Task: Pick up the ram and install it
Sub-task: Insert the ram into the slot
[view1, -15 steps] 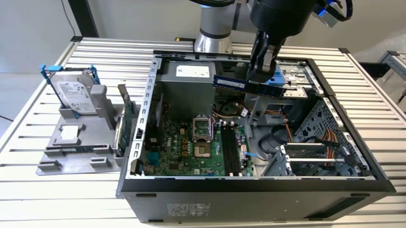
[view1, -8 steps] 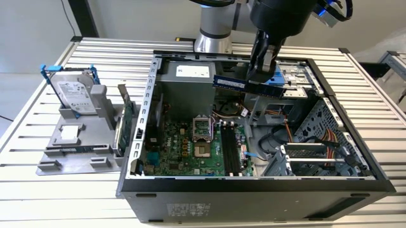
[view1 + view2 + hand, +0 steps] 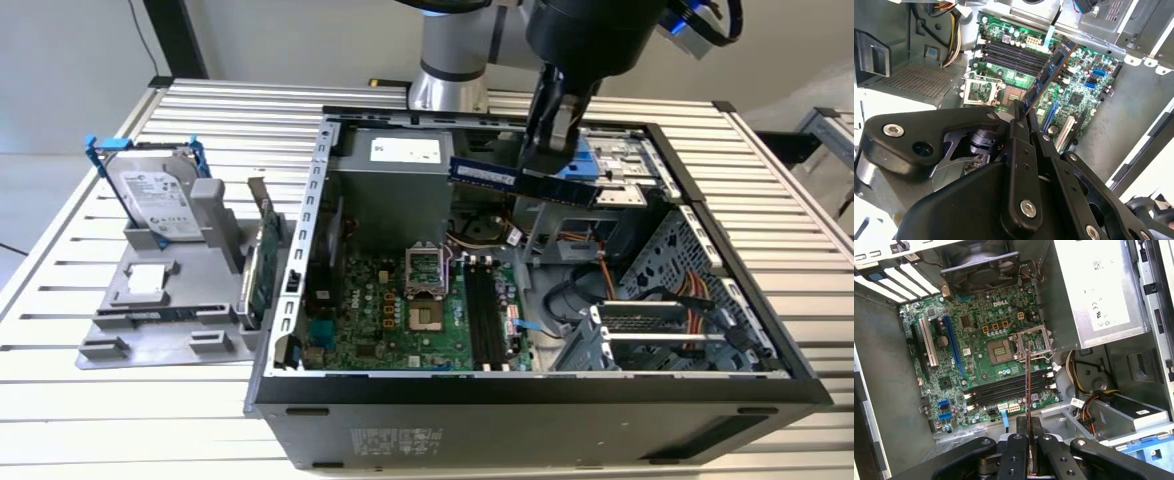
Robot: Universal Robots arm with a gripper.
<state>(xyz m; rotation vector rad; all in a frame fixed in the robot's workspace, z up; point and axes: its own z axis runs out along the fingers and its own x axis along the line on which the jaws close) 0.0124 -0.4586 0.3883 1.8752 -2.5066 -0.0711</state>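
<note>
The black gripper (image 3: 545, 165) is closed tight on the long, flat blue-green ram stick (image 3: 501, 178), holding it above the open grey computer case (image 3: 534, 385). The stick's long axis runs left to right across the exterior view, crosswise to the black memory slots (image 3: 483, 320), which lie below it and nearer.

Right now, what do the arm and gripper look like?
The arm is a silver-grey cylinder with a black wrist housing; a blue part and a looped black cable sit by it. The gripper is matte black: flat linked bars with rounded ends, pinned by silver screws.
</note>
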